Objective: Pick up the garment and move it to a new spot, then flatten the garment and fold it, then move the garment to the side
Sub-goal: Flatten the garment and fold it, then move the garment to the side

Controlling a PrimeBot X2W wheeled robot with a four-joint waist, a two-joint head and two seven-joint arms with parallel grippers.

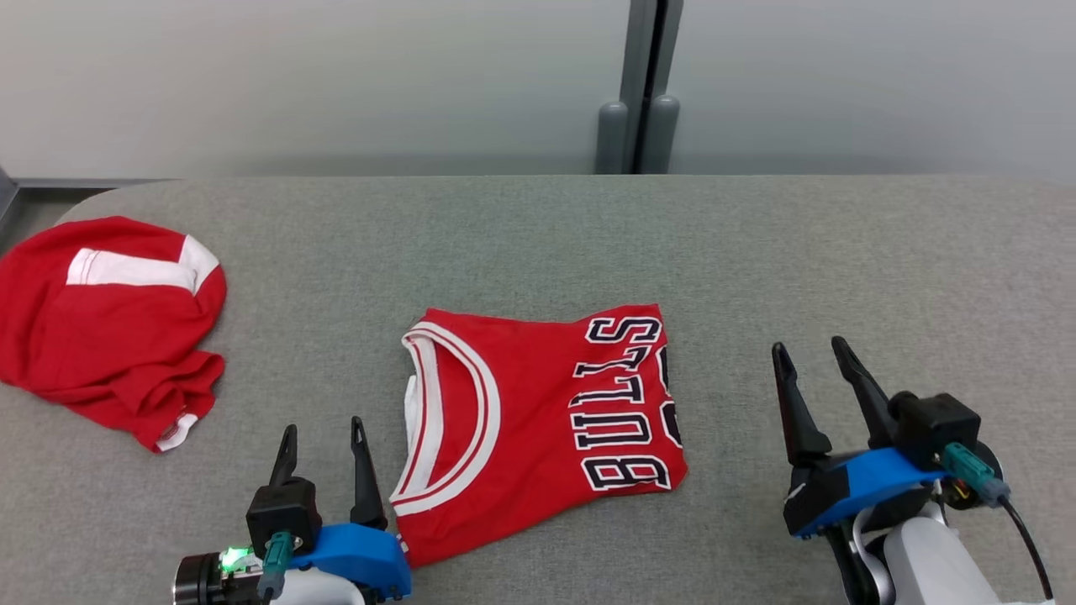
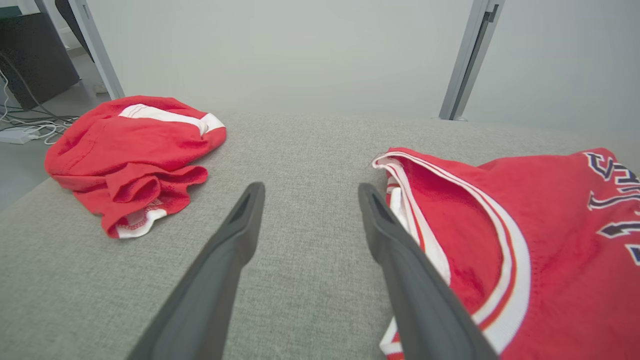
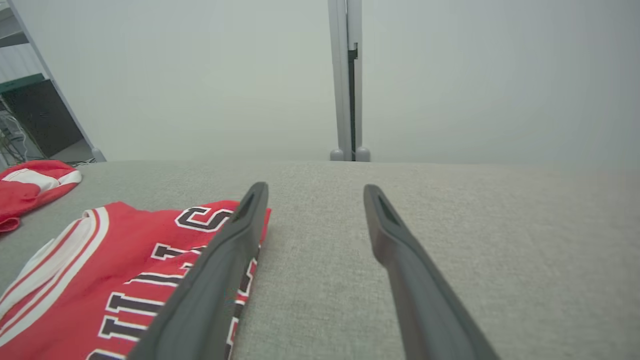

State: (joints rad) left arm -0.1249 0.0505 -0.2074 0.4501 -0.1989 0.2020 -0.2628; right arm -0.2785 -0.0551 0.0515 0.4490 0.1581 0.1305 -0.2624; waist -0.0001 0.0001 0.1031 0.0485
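Observation:
A red basketball jersey [image 1: 538,420] with white trim and dark "BULLS" lettering lies folded flat in the middle of the grey table [image 1: 588,235]; it also shows in the left wrist view [image 2: 525,250] and the right wrist view [image 3: 115,280]. My left gripper [image 1: 324,433] stands open just left of the jersey's neckline, nothing between its fingers [image 2: 240,235]. My right gripper [image 1: 811,349] is open to the right of the jersey, apart from it, its fingers [image 3: 390,235] over bare cloth.
A second red garment [image 1: 105,323] with a white stripe lies crumpled at the table's left edge, also seen in the left wrist view [image 2: 130,155]. A grey post [image 1: 643,84] stands behind the table's far edge. Bare table stretches right of the jersey.

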